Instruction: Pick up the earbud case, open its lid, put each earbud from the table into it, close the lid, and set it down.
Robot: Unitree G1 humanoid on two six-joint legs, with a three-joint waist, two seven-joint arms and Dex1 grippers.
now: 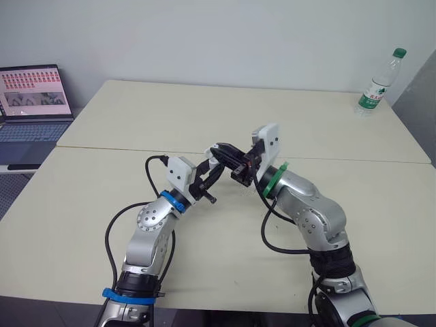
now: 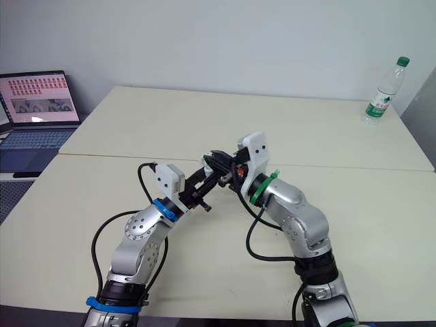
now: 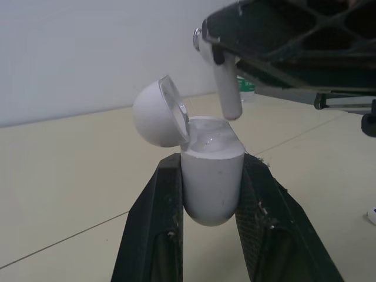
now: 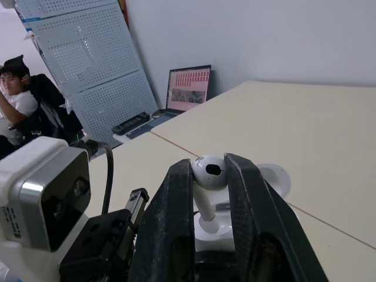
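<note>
Right end effector [image 4: 210, 165] pinches earbud [image 3: 227, 91] above open case [image 3: 211, 182] clamped by left end effector [image 3: 211, 163].

Earbud case [image 3: 210, 176] sides covered by left tool [image 3: 211, 161] fingers [image 3: 154, 229]; earbud [image 4: 211, 171] flanks by right tool [image 4: 208, 164]. White bit [image 3: 371, 216] on desk [image 3: 70, 194] edge-cut, unID'd.

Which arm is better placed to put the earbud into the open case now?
The right arm. The right fingers hold the earbud stem-down at the mouth of the open case, so it probably only needs lowering. The left fingers grip the case and should hold it steady.
</note>
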